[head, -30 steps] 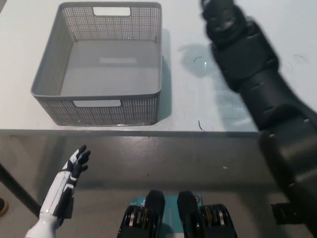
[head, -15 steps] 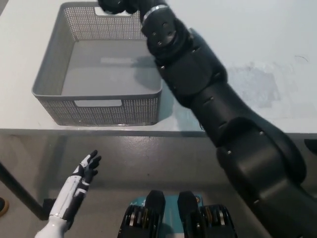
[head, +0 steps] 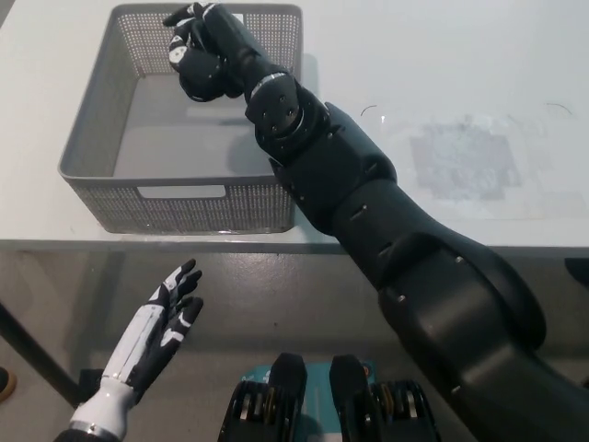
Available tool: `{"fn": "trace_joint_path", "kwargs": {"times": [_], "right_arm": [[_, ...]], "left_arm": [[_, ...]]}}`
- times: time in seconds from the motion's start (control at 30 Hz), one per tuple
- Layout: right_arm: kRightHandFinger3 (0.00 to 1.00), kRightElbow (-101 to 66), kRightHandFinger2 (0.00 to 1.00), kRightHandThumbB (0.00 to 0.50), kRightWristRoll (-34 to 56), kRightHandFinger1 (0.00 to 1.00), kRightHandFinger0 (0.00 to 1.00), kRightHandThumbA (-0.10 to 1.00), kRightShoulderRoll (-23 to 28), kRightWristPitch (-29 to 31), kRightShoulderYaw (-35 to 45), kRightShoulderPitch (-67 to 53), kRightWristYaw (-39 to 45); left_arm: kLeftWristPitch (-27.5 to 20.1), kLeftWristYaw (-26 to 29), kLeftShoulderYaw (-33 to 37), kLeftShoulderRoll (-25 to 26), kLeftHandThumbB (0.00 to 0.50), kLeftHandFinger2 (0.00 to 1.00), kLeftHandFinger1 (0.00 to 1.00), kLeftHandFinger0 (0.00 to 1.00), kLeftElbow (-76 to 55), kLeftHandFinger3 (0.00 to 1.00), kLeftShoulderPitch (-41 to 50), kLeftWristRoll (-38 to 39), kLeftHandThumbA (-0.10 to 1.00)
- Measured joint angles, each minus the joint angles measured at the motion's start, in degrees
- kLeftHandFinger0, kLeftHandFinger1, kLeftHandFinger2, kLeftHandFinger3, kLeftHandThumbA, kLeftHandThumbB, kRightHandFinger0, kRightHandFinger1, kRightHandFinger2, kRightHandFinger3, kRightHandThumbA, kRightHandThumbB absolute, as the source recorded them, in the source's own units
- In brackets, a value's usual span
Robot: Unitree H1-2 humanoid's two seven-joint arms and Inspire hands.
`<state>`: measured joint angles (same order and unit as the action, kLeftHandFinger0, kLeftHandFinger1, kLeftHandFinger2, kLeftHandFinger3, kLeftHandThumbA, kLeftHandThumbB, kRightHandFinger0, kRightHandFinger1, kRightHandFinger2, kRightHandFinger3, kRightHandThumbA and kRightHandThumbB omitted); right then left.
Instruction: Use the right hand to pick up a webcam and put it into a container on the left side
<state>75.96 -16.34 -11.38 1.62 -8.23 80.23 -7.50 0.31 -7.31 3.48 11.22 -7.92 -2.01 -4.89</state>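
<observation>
Lowering into basket (head: 92, 138), right hand (head: 198, 51) (webcam (head: 198, 74) gripped).

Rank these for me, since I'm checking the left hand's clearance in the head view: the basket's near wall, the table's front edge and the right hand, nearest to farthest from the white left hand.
1. Table front edge, just above the left robot hand.
2. Basket near wall, beyond that edge, on the table's left.
3. Right robot hand, over the basket's far end.

basket (head: 101, 147): grey perforated plastic, matt; table (head: 515, 83): smooth white, matt
</observation>
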Motion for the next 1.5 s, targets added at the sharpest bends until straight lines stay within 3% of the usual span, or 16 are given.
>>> {"fn": "trace_joint_path", "kwargs": {"times": [0.17,0.33,0.47,0.53,0.57,0.6,0.63,0.7,0.77,0.8,1.0,1.07,1.23,1.3,1.47,1.5], "right_arm": [[0.83,1.29,0.84,0.179,-0.08,0.47,0.02,-0.10,0.00,0.00,-0.58,0.02,0.00],[0.70,2.73,0.76,0.179,-0.18,0.41,0.00,-0.10,0.01,0.00,-1.64,0.00,-0.02],[0.68,3.18,0.73,0.164,-0.21,0.37,0.00,-0.10,0.04,0.04,-2.38,-0.02,-0.01],[0.73,3.66,0.77,0.144,-0.22,0.42,0.00,-0.07,0.09,0.07,-2.73,-0.05,0.11],[0.78,3.90,0.85,0.145,-0.24,0.50,0.03,-0.03,0.14,0.07,-2.95,-0.10,0.25],[0.87,4.02,1.00,0.166,-0.27,0.64,0.15,0.07,0.21,0.06,-3.27,-0.14,0.45],[0.81,4.21,0.96,0.163,-0.33,0.68,0.24,0.12,0.35,0.06,-3.84,-0.19,1.02],[1.00,4.60,1.00,0.225,-0.51,0.85,0.72,0.44,0.68,0.00,-5.06,-0.22,2.31],[1.00,4.79,1.00,0.303,-0.53,1.00,1.00,0.68,0.99,-0.10,-5.62,-0.22,3.85],[1.00,4.92,1.00,0.341,-0.60,1.00,1.00,0.76,1.20,-0.28,-6.17,-0.22,5.20],[1.00,5.46,1.00,0.390,-1.05,1.00,1.00,0.93,2.24,-1.88,-9.04,-0.21,11.32],[1.00,5.46,1.00,0.429,-1.06,1.00,1.00,1.00,2.61,-2.32,-9.40,-0.21,12.96],[1.00,5.44,1.00,0.432,-1.31,1.00,1.00,1.00,3.16,-2.61,-10.44,-0.21,14.32],[1.00,5.41,1.00,0.409,-1.46,1.00,1.00,1.00,3.39,-2.58,-10.91,-0.18,14.44],[1.00,4.31,1.00,0.425,-1.34,1.00,1.00,1.00,4.76,-2.12,-10.44,0.43,14.48],[1.00,3.70,1.00,0.393,-1.22,1.00,1.00,1.00,5.20,-2.04,-10.02,0.69,14.48]], "left_arm": [[0.18,-0.53,0.01,0.30,0.000,1.00,1.00,1.00,0.00,1.00,-1.05,0.01,0.81],[0.28,-0.63,0.05,0.72,0.000,1.00,1.00,1.00,0.01,1.00,-1.46,0.00,0.79],[0.51,-0.68,0.10,0.86,0.000,1.00,1.00,1.00,0.01,1.00,-1.99,0.00,0.79],[0.61,-0.71,0.11,0.96,0.006,1.00,1.00,1.00,0.01,1.00,-2.29,-0.01,0.81],[0.65,-0.74,0.12,1.03,0.005,1.00,1.00,1.00,0.01,1.00,-2.47,-0.01,0.81],[0.67,-0.75,0.12,1.09,0.003,1.00,1.00,1.00,0.01,1.00,-2.61,-0.01,0.81],[0.68,-0.76,0.12,1.18,0.002,1.00,1.00,1.00,0.01,1.00,-2.78,-0.01,0.80],[0.68,-0.82,0.11,1.37,0.000,1.00,1.00,1.00,0.02,1.00,-2.98,0.01,0.80],[0.69,-0.95,0.12,1.46,0.000,1.00,1.00,1.00,0.02,1.00,-3.03,0.01,0.80],[0.71,-1.03,0.12,1.49,0.000,1.00,1.00,1.00,0.02,1.00,-3.03,0.01,0.81],[0.74,-1.36,0.13,1.62,0.000,1.00,1.00,1.00,0.04,1.00,-3.58,-0.05,0.81],[0.74,-1.44,0.13,1.64,0.000,1.00,1.00,1.00,0.05,1.00,-3.92,-0.05,0.81],[0.73,-1.68,0.13,1.65,0.000,1.00,1.00,1.00,0.16,1.00,-4.14,-0.05,0.81],[0.73,-1.80,0.13,1.65,0.000,1.00,1.00,1.00,0.18,1.00,-4.16,-0.05,0.80],[0.74,-1.96,0.13,1.68,0.000,1.00,1.00,1.00,0.18,1.00,-4.48,-0.11,0.81],[0.74,-1.99,0.13,1.71,0.000,1.00,1.00,1.00,0.18,1.00,-4.57,-0.13,0.81]]}}
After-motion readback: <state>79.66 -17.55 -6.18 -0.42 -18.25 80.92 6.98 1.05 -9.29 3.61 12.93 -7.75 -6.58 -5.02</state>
